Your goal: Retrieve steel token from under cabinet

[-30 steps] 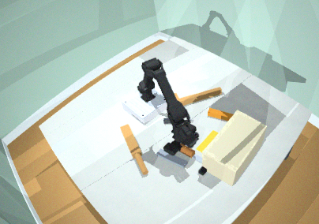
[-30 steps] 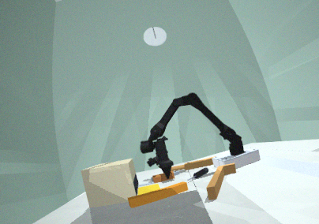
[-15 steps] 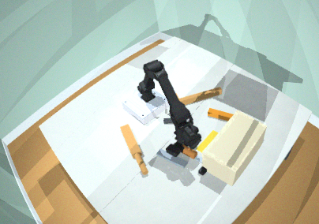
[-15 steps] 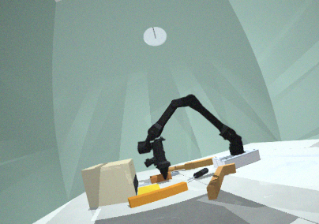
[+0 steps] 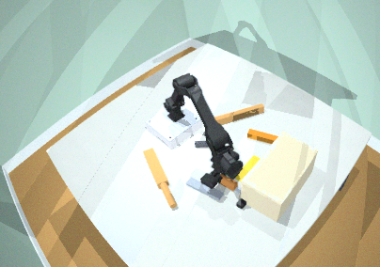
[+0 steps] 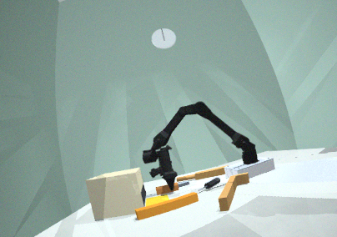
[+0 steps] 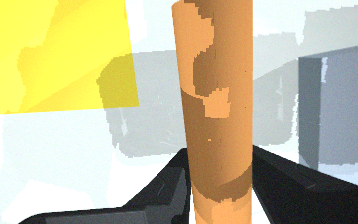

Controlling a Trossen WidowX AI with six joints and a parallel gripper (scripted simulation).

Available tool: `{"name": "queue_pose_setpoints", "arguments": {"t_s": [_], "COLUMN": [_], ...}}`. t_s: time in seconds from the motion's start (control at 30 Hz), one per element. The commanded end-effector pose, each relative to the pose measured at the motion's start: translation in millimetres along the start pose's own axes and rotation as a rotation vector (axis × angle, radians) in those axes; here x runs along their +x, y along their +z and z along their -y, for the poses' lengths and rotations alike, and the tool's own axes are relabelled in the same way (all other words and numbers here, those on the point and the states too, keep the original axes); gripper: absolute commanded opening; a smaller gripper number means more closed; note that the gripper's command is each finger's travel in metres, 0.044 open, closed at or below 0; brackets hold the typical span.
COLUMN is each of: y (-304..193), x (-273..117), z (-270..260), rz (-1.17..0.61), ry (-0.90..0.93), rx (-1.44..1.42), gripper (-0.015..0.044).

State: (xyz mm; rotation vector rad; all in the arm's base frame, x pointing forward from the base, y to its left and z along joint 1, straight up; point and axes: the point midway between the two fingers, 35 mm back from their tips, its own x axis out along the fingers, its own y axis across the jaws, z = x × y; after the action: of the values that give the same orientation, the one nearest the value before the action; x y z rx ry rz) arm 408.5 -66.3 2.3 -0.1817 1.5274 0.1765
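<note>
The beige cabinet (image 5: pixel 277 175) (image 6: pixel 118 194) stands right of the arm in the top view and at left in the exterior view. The steel token cannot be made out in any view. A flat yellow patch (image 5: pixel 249 167) (image 6: pixel 156 200) (image 7: pixel 65 55) lies in front of the cabinet; I take it as the marked area. My gripper (image 5: pixel 219 179) (image 6: pixel 171 187) (image 7: pixel 214 152) points down, low over the table beside the patch, and is shut on an orange-brown handle (image 5: pixel 229 182) (image 6: pixel 162 189) (image 7: pixel 222 60). The handle's far end is hidden or unclear.
A grey-blue bar (image 5: pixel 204 188) (image 7: pixel 340 110) lies beside the gripper. A small black block (image 5: pixel 241 203) is near the cabinet corner. An orange bar (image 5: pixel 261 136) (image 6: pixel 167 206), a wooden paddle (image 5: pixel 155 164), an L-shaped wooden piece (image 6: pixel 228 192) and a black-handled tool (image 6: pixel 212 183) lie around.
</note>
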Motion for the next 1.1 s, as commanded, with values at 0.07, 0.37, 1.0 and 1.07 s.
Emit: {"name": "queue_pose_setpoints", "arguments": {"t_s": [0.07,0.37,1.0,1.07], "y": [6.1,8.9,6.1,4.2], "x": [-0.2,1.3,1.1,1.1], "z": [0.0,-10.5,-25.4,-25.3], "rz": [0.002,0.002,0.002,0.002], "ry": [-0.002,-0.001,0.0,0.0], "rx": [0.002,0.002,0.002,0.002], "gripper": [0.0,0.0,0.0,0.0]}}
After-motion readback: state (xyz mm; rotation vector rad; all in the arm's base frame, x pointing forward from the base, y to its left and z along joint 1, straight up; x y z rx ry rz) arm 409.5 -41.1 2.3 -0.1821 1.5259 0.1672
